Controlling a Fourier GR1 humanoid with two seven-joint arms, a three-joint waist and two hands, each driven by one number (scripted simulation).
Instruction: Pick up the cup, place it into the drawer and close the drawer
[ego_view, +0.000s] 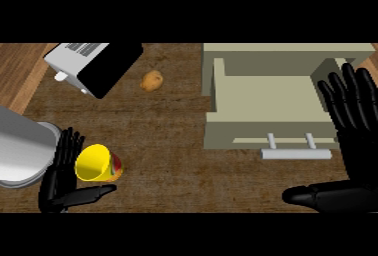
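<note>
The left hand (60, 172) sits at the lower left of your head view, with its fingers extended straight upward along the left side of the cup (97, 163) and its thumb (88, 194) projecting to the right beneath the cup. Note that the fingers are straight, not curled round the cup; from this angle you cannot tell whether they touch its wall. The cup is yellow with a red and patterned outer band, stands upright with its open mouth facing up, and rests on the wooden counter (177, 125), well apart from the drawer (269, 102). Locate the drawer at the upper right: it is pulled open, its beige interior is exposed, and its pale bar handle (295, 152) faces the lower edge of the view. The right hand (351, 150) stands at the right edge, overlapping the drawer's right side, with fingers spread and straight, pointing upward, and the thumb extended to the left below the handle; it holds nothing. Observe a toaster (92, 65) with a grey body and a black face at the upper left, and a small brown potato (152, 80) just to its right. A grey container occupies the left edge.
</note>
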